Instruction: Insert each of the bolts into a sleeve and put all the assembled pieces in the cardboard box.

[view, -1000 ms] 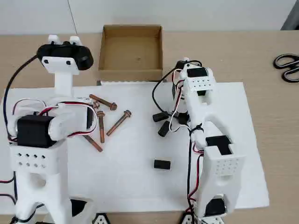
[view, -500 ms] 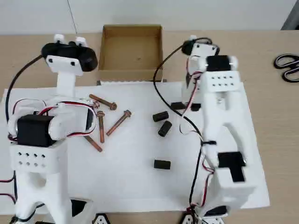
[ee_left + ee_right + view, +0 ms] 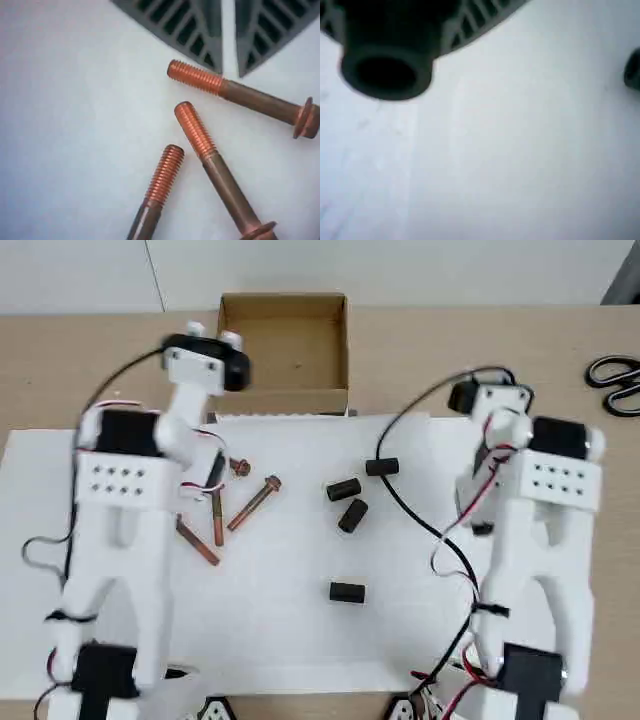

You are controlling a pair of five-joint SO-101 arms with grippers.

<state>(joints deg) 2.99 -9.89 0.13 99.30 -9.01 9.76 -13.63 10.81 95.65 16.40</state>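
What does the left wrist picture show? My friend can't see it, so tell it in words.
Three copper bolts lie on a white sheet, their threaded ends close together without touching. The left gripper hangs just beyond one bolt's threaded tip, its two grey ribbed fingers slightly apart with nothing between them.

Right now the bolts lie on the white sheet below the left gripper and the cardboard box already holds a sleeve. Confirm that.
Wrong on the box. In the high view the cardboard box holds nothing; the loose sleeves lie on the white sheet. The rest stands: the bolts lie on that sheet below the left gripper.
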